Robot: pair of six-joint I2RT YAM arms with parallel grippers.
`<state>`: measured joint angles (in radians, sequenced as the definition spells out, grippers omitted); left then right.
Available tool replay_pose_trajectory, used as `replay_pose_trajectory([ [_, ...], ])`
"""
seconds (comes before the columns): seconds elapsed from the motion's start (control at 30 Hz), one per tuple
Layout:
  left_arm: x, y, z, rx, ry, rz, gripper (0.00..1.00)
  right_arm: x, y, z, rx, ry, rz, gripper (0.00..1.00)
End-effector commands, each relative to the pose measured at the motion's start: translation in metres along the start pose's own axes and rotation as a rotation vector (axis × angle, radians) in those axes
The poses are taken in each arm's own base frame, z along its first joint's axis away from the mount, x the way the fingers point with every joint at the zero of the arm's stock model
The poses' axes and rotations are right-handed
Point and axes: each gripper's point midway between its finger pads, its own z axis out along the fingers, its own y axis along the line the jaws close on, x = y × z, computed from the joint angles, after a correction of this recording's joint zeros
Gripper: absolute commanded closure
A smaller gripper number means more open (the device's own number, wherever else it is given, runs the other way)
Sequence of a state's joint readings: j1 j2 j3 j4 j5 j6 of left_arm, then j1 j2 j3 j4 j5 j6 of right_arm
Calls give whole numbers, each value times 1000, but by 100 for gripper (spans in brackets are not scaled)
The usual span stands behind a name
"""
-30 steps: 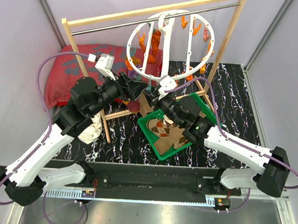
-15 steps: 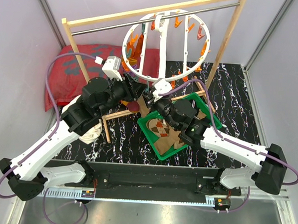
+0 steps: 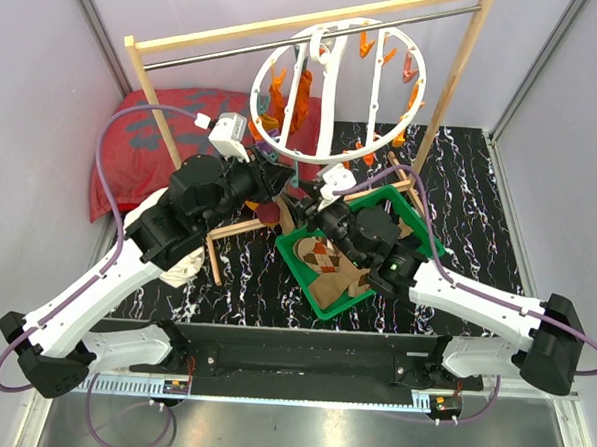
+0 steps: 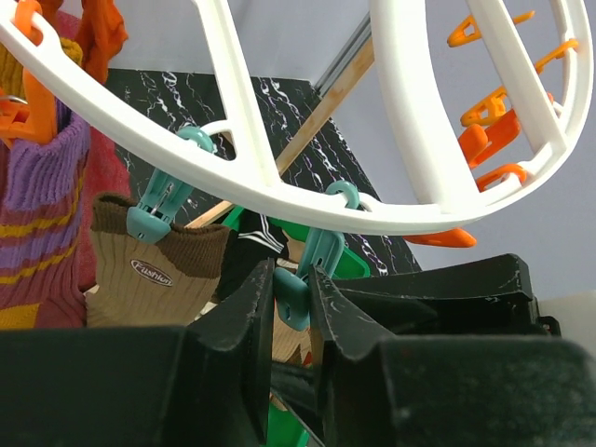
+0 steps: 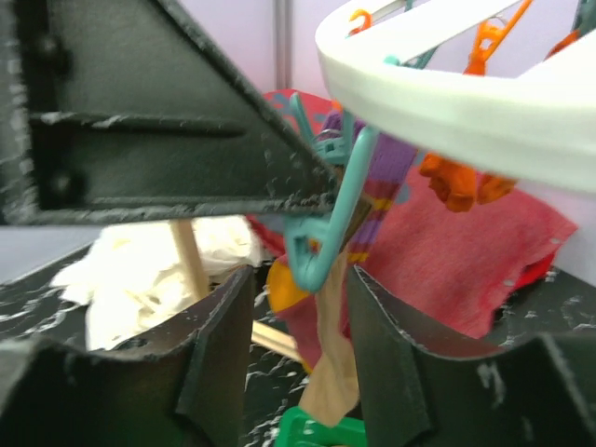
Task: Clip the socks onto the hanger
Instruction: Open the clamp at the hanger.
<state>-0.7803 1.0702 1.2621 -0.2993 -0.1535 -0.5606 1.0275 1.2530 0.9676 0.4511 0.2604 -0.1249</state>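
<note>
Top external, table and room: black table (image 3: 480,193) with white marble veining; pale plain walls on three sides.
Top external, counts: two black-and-white arms, left arm (image 3: 85,292) and right arm (image 3: 475,298); one wooden rack (image 3: 145,85) with a metal bar; one red cushion (image 3: 132,145); one white cloth (image 3: 181,267); one green tray (image 3: 306,276).
Top external, task things: round white plastic hanger (image 3: 328,95) hooked on the bar; orange sock (image 3: 303,94) hanging inside its ring; argyle sock (image 3: 327,257) lying in the tray.
Left wrist, counts: two teal clips under the ring, three socks at left.
Left wrist, fingers: left fingers (image 4: 247,317) pinched together on the nearer teal clip (image 4: 317,265).
Left wrist, textures: ribbed brown sock (image 4: 154,270) with an oval label, hanging below the other clip; knitted purple striped sock (image 4: 37,196) beside it.
Right wrist, fingers: right fingers (image 5: 219,345) apart, one teal clip hanging just above the gap and a tan sock strip (image 5: 335,372) dangling between them; whether they touch it, I cannot tell.
</note>
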Motion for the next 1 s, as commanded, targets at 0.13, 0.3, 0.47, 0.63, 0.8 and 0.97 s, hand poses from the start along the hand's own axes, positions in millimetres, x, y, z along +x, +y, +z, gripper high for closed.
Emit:
replay_pose_trajectory([
  [0.13, -27, -18, 0, 61, -84, 4, 84, -33, 1, -22, -135, -160, 280, 47],
  [0.3, -27, -22, 3, 81, -82, -8, 85, -42, 0, -23, -197, -221, 365, 47],
  [0.47, -26, -27, 5, 107, -81, -34, 85, -50, -1, -20, -241, -276, 422, 47],
  [0.63, -26, -30, 6, 122, -84, -61, 85, -49, -9, -18, -226, -289, 461, 47],
  [0.8, -26, -31, 8, 159, -95, -122, 85, -45, -20, -19, -214, -310, 522, 47],
  [0.97, -23, -33, 11, 187, -83, -161, 86, -50, -21, -20, -237, -333, 544, 48],
])
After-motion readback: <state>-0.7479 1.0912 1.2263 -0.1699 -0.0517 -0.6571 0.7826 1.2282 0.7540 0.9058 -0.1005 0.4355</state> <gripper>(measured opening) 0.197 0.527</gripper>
